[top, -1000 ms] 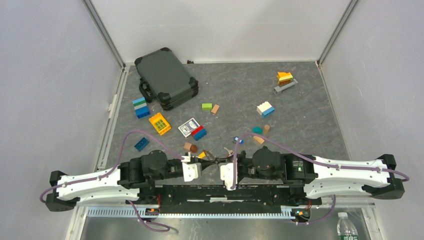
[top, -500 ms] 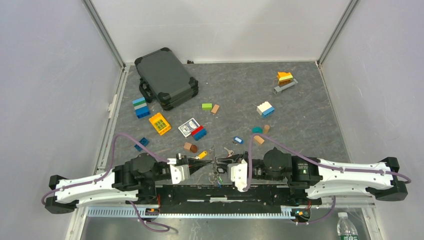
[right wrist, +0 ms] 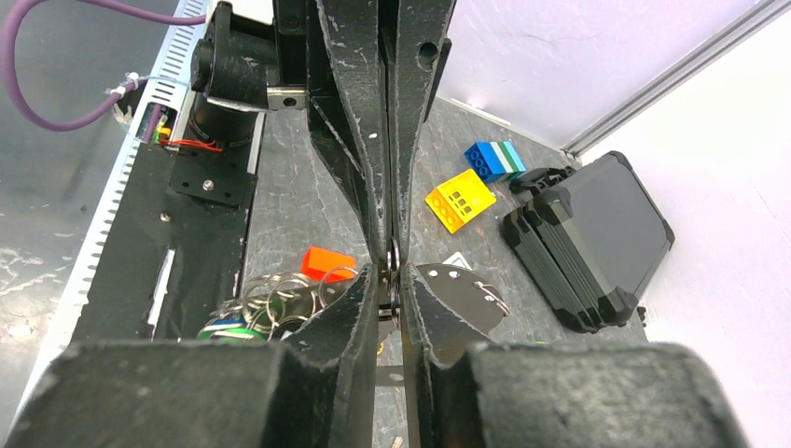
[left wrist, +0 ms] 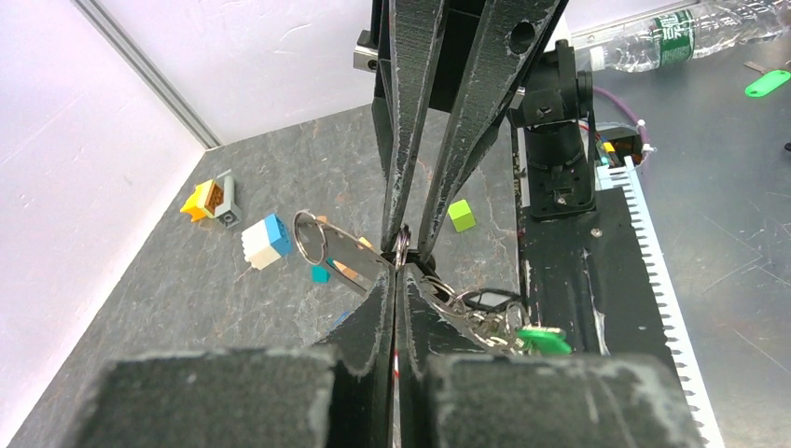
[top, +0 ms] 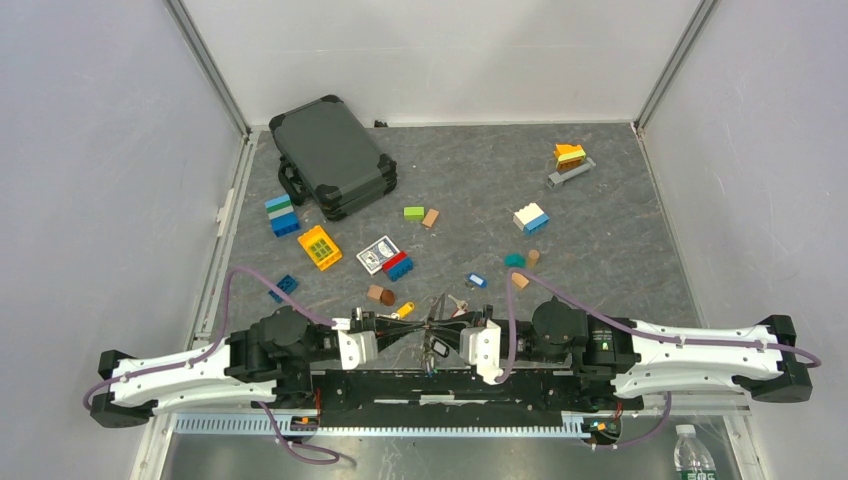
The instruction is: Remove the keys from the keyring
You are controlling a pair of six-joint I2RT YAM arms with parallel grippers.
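Observation:
My two grippers meet tip to tip over the near middle of the table. The left gripper (top: 420,326) (left wrist: 399,266) is shut on the thin metal keyring (left wrist: 401,245). From the opposite side the right gripper (top: 446,328) (right wrist: 392,280) pinches the same keyring (right wrist: 393,271), its jaws a sliver apart with the wire between them. Off the ring hangs a bunch of keys (top: 433,349) (left wrist: 490,317) on small silver rings, among them a green head (left wrist: 543,340) and a blue one (right wrist: 219,327). A flat metal tag (right wrist: 459,295) sticks out to the other side.
A dark case (top: 332,155) stands at the back left, with a yellow block (top: 320,246) and card box (top: 378,253) nearer. Coloured blocks (top: 530,217) lie scattered across the table. A small yellow piece (top: 403,310) and a blue one (top: 476,281) lie just beyond the grippers.
Both grippers stayed nearly in place, holding the bunch between them. The keys, bunched between the fingertips a second ago, now dangle below them over the black base rail.

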